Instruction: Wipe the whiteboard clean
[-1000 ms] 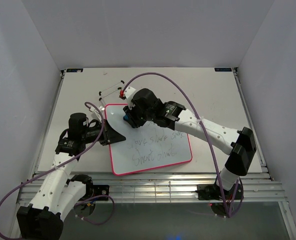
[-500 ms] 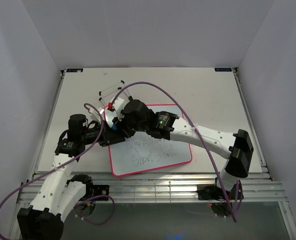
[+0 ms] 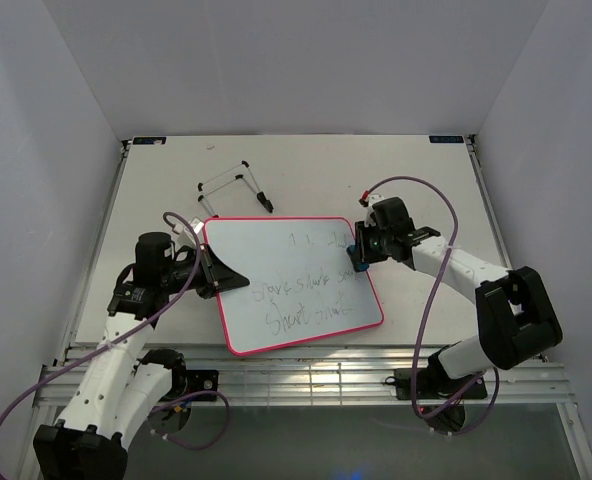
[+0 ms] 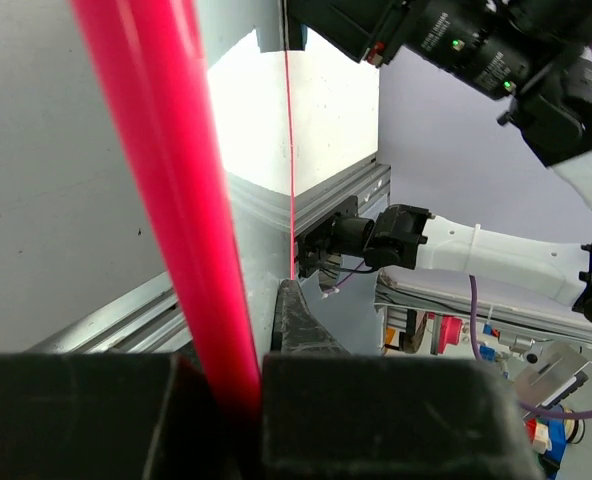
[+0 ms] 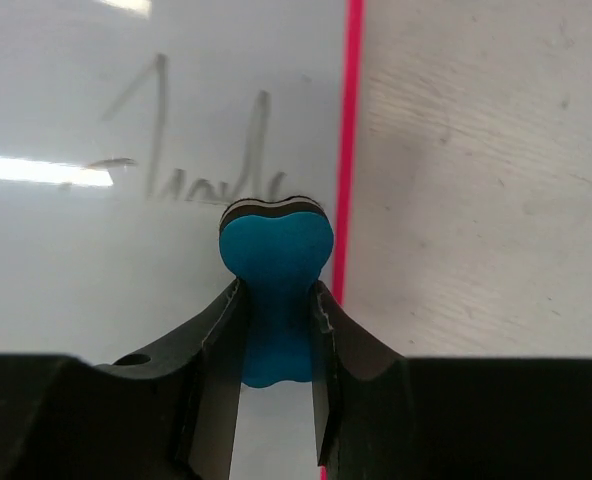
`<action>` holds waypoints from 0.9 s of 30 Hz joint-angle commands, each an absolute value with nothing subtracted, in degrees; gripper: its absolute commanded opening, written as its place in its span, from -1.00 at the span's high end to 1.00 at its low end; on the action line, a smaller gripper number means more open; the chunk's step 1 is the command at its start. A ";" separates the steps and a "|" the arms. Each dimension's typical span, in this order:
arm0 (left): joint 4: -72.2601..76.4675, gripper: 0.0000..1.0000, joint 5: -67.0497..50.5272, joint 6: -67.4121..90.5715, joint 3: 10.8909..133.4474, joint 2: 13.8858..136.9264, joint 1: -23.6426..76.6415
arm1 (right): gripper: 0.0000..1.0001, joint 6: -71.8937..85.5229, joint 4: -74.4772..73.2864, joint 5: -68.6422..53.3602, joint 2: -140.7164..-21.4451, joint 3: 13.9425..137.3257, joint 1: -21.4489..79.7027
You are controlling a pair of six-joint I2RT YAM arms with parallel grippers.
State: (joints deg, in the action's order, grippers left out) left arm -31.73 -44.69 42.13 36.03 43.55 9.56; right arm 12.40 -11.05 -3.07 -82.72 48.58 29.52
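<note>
The whiteboard (image 3: pixel 306 300) is white, framed in hot pink, scribbled with dark grey writing. The eraser (image 5: pixel 274 290) is bright blue, backed with a thin black-and-white layer. The counter (image 3: pixel 416 175) is off-white.

One whiteboard (image 3: pixel 294 283), one blue eraser (image 5: pixel 274 258), one wire stand (image 3: pixel 234 186), two hands

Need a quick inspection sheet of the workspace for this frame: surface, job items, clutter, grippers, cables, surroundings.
Surface: pale table, faint scuffs.
Job's things: whiteboard lies flat, pink frame; dark handwriting remains in the middle and lower part, faint strokes near the top right. Blue eraser sits at the board's right edge.
Clutter: thin wire stand beyond the board.
Grippers: left gripper shut on the whiteboard's left edge; right gripper shut on the eraser.
Cables: purple cable loops along each arm.
Surroundings: plain white walls.
</note>
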 commanded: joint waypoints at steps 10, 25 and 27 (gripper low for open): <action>-21.36 1.00 -46.40 23.12 37.71 44.64 11.51 | 0.84 9.84 -17.41 -23.89 -86.74 62.91 39.80; -21.97 1.00 -43.68 23.03 37.71 42.63 11.60 | 0.84 10.46 -20.04 -15.92 -97.04 70.77 38.78; -21.80 1.00 -43.86 23.03 37.79 43.06 11.51 | 0.84 10.46 -21.17 -15.03 -95.46 66.02 33.24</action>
State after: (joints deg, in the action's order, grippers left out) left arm -28.58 -46.68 38.87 36.03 46.28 9.63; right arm 11.07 -13.67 -23.88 -93.25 73.21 40.07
